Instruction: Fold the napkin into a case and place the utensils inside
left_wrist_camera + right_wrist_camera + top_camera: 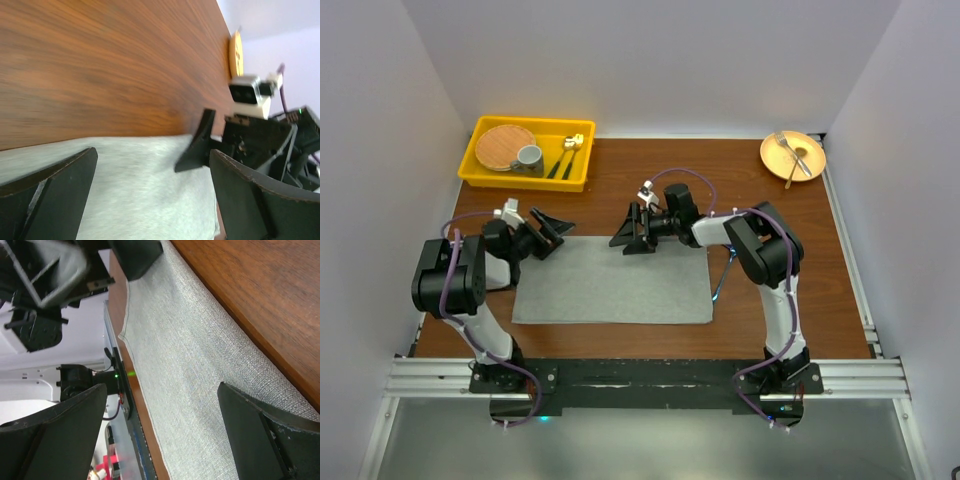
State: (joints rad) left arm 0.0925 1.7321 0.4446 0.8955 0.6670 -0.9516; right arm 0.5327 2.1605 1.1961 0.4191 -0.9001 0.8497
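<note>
Napkin (612, 282) lies flat on our bench (720, 170); left gripper (558, 233) and right gripper (628, 232) gape wide at its far edge

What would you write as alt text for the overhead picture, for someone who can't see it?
A grey napkin lies flat on a brown table, with the left tool and right tool, both open, at its far edge. A yellow tray holding a cup sits far left; an orange plate with a fork far right.
</note>
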